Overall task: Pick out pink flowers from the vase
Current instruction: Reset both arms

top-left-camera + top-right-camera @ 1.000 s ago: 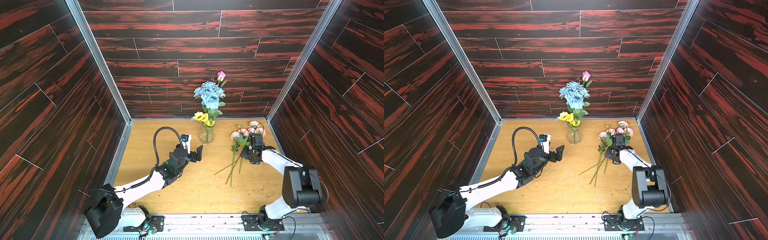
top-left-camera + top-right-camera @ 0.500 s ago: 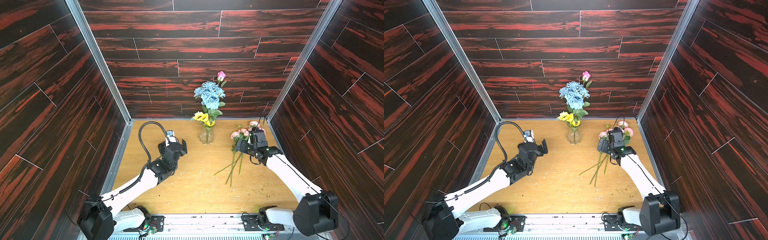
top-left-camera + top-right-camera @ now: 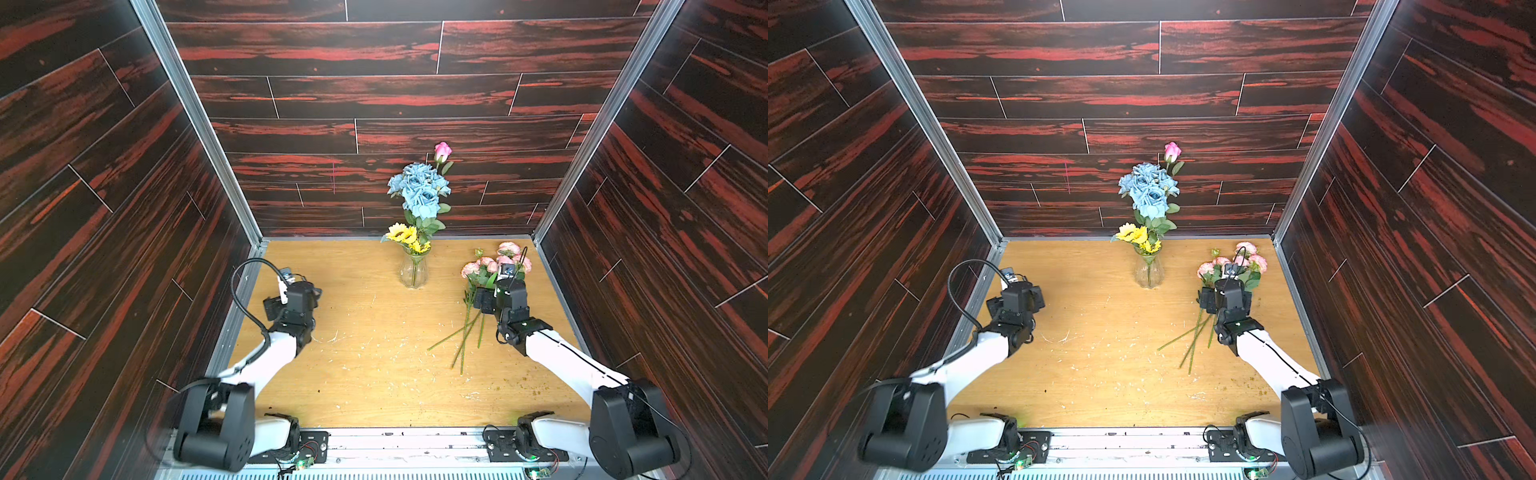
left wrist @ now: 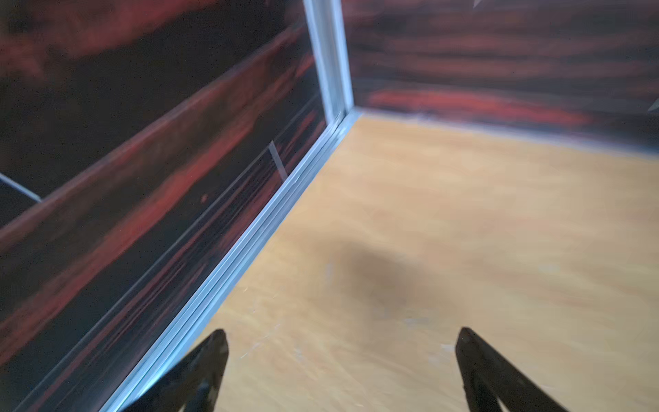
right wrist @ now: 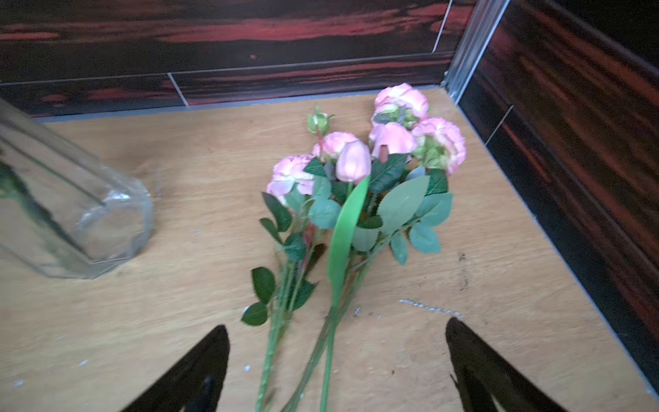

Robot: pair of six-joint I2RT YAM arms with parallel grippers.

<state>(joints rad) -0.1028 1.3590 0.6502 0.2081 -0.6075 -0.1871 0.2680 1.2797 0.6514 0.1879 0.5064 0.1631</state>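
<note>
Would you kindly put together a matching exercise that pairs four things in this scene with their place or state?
Column one:
1. pink rosebud
2. pink flower bunch
3. yellow sunflowers
4. left gripper

Column two:
A. lying flat on the table, outside the vase
B. open and empty
C. tallest bloom in the vase, above the blue roses
D. low, at the vase's mouth

Pairs: 1-C, 2-A, 3-D, 4-B
</note>
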